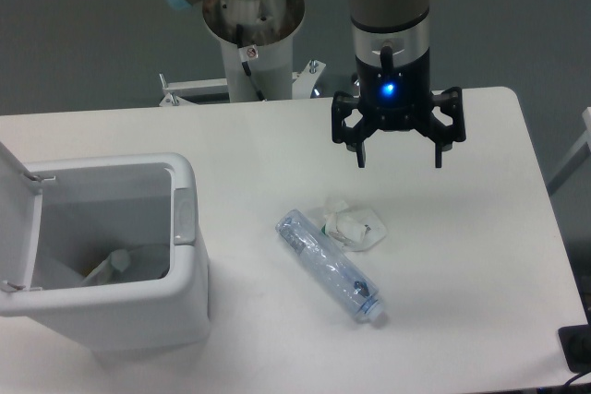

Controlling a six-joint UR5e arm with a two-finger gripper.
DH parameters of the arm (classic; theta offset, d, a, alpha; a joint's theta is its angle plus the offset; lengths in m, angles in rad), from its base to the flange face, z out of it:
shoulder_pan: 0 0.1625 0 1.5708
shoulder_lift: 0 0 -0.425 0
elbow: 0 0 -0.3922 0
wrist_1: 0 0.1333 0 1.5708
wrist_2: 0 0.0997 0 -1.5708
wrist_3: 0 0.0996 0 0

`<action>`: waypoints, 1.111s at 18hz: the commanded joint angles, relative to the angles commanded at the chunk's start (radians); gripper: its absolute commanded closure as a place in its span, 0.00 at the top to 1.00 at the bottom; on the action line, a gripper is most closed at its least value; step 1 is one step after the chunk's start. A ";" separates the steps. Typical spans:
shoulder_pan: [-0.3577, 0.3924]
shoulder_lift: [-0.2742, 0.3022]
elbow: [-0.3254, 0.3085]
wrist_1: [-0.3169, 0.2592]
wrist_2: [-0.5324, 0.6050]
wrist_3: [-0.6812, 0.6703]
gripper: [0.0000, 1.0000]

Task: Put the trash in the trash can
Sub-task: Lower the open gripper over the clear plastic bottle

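Observation:
A crushed clear plastic bottle with a white cap lies on the white table, cap toward the front right. A crumpled white paper wad with green bits lies touching its upper right side. The white trash can stands at the front left with its lid flipped open to the left; something pale lies inside at the bottom. My gripper hangs open and empty above the table, behind and to the right of the paper wad.
The arm's base column stands at the table's back edge, behind the middle. The table's right edge runs close to the gripper's right. A dark object sits at the frame's bottom right corner.

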 joint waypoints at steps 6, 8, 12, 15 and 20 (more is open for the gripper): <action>-0.006 -0.012 -0.015 0.005 0.001 0.000 1.00; -0.008 -0.031 -0.026 0.012 0.002 0.000 1.00; -0.041 -0.086 -0.063 0.119 0.000 -0.220 1.00; -0.083 -0.129 -0.100 0.161 -0.015 -0.340 1.00; -0.091 -0.170 -0.178 0.163 -0.097 -0.403 1.00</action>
